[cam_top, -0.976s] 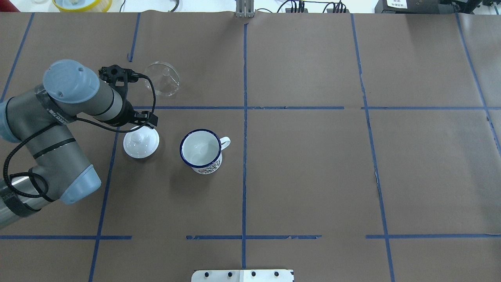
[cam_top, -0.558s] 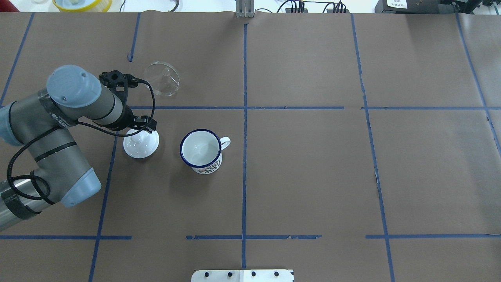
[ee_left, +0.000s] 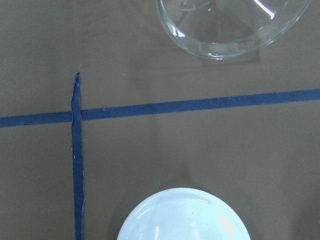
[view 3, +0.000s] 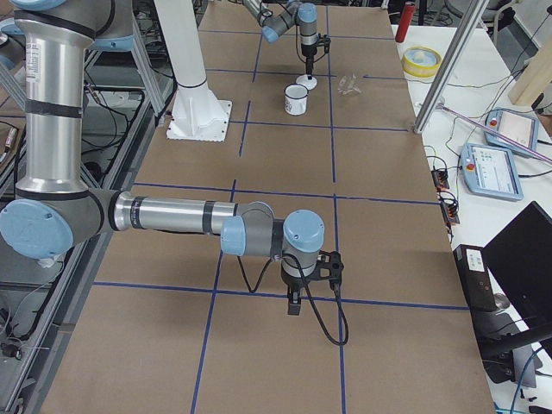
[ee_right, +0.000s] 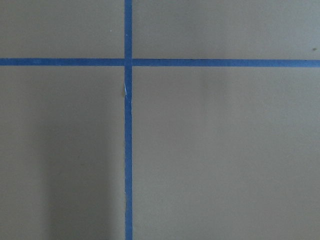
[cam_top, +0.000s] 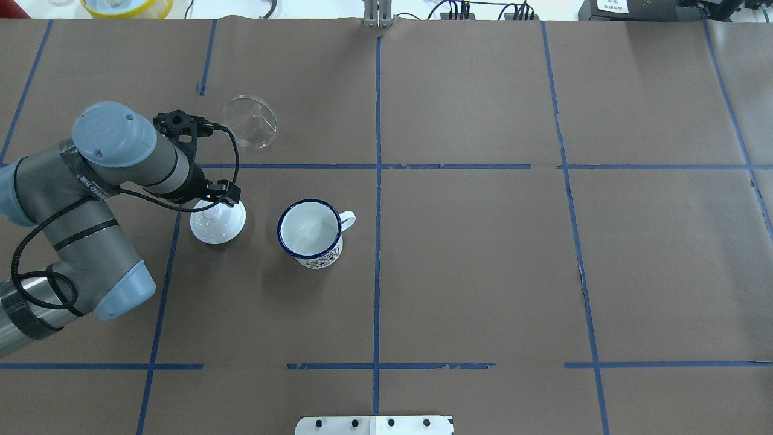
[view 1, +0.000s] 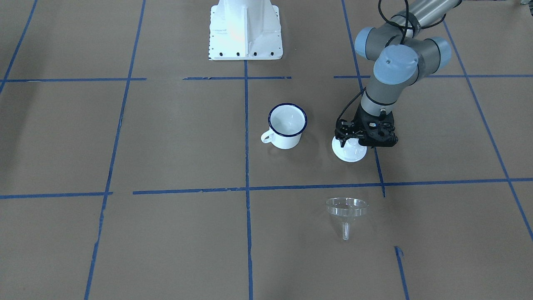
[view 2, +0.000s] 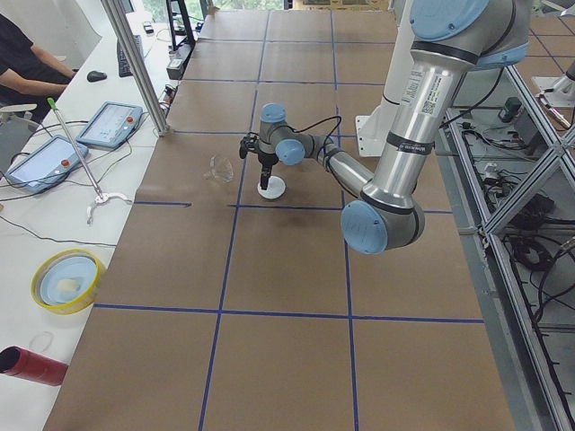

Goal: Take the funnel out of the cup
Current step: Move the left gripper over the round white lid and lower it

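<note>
The clear funnel (cam_top: 249, 122) lies on its side on the brown table, apart from the cup; it also shows in the front view (view 1: 346, 208) and at the top of the left wrist view (ee_left: 225, 30). The white cup (cam_top: 310, 232) with a blue rim stands upright and empty (view 1: 287, 125). My left gripper (cam_top: 212, 204) is low over a white domed lid (cam_top: 217, 225), left of the cup. It looks open (view 1: 353, 143) and hides part of the lid. My right gripper (view 3: 293, 306) hangs over bare table far from these things; I cannot tell if it is open or shut.
The white lid (view 1: 349, 153) sits beside the cup, and fills the bottom of the left wrist view (ee_left: 185, 215). The white robot base (view 1: 245, 29) is at the near table edge. A yellow bowl (cam_top: 127, 6) and cables lie beyond the far table edge.
My left gripper has barely moved and is still over the white lid. Funnel, cup and lid have not moved.
</note>
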Controlling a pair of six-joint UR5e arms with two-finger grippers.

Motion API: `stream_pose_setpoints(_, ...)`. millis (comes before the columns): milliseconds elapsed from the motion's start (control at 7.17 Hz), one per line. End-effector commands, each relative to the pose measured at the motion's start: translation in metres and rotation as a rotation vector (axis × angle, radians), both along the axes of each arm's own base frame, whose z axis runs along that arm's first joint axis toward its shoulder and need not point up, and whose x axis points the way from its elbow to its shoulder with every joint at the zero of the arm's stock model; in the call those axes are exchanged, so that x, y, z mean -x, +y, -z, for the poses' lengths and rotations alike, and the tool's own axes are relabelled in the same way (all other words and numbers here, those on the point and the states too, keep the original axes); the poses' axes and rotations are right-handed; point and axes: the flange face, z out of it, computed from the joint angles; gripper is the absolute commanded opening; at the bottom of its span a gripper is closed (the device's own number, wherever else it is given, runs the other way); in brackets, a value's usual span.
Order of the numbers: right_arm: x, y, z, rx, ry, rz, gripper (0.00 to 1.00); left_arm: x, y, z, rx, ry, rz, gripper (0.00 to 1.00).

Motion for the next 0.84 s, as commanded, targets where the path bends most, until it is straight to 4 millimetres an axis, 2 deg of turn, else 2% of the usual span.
stream_pose_setpoints(0,0.0000,0.0000,0.0000,0.000,0.000,0.000,1.00,0.0006,0.0010,0.0004,0.001,0.001,-0.001,0.82)
stream_pose_setpoints(697,0.0000,0.0000,0.0000,0.000,0.000,0.000,1.00,-0.0028,0.0048,0.0017,0.003,0.004,-0.010,0.78)
